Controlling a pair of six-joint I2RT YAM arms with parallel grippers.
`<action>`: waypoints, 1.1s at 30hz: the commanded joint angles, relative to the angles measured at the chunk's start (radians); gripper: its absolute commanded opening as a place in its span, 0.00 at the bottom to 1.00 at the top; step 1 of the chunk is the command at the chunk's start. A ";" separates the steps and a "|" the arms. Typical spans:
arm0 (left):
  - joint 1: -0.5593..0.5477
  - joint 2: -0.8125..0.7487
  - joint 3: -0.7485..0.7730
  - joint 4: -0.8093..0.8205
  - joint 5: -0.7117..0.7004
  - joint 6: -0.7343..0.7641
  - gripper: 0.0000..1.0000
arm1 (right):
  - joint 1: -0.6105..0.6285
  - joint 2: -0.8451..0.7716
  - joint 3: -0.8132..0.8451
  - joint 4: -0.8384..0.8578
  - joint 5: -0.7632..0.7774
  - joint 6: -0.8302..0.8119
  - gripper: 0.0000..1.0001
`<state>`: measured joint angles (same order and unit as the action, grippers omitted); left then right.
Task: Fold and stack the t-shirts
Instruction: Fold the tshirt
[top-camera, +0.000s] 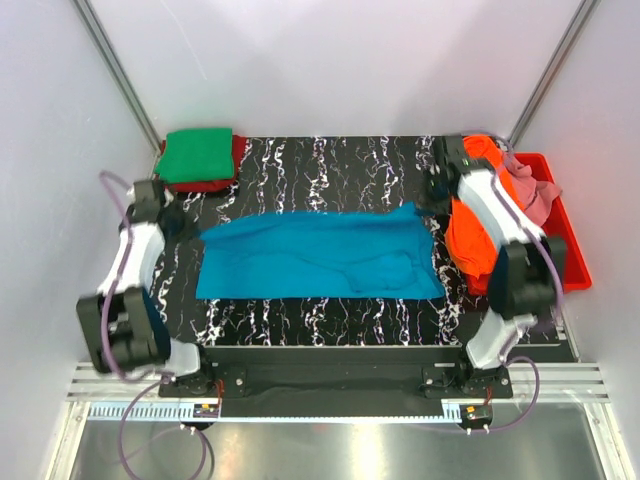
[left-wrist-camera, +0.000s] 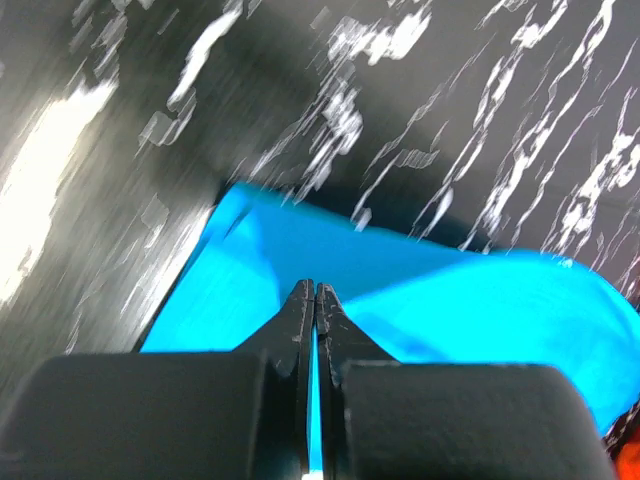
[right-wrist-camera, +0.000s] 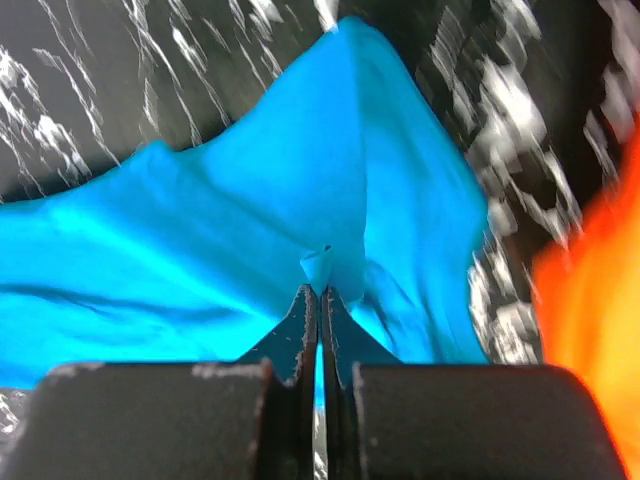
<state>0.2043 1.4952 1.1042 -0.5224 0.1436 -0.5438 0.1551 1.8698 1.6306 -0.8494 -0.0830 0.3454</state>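
Teal blue cloth t-shirt (top-camera: 315, 255) looked light, limp. Left gripper (left-wrist-camera: 315, 295), right gripper (right-wrist-camera: 320, 292) pinched its 10 and 2 o'clock corners, good holds.

Teal blue t-shirt (top-camera: 310, 255) lies spread as a wide band across the middle of the bench (top-camera: 330, 160), wrinkled near its right end. Folded green t-shirt (top-camera: 197, 155) sits on red t-shirt (top-camera: 205, 186), far left. Orange t-shirt (top-camera: 463, 235) and pink t-shirt (top-camera: 530, 195) bunched at right.
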 joint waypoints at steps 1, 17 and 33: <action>0.050 -0.137 -0.205 0.114 -0.045 -0.018 0.09 | 0.004 -0.259 -0.287 0.186 0.121 0.067 0.02; 0.063 -0.144 -0.208 0.070 -0.009 0.004 0.74 | 0.052 -0.318 -0.451 0.090 0.002 0.231 0.76; -0.170 0.181 -0.049 -0.154 -0.082 0.070 0.71 | 0.121 0.161 -0.330 0.076 -0.158 0.276 0.73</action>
<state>0.0483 1.6463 0.9939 -0.5987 0.1055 -0.4976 0.2699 1.9110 1.2190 -0.8536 -0.2531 0.6373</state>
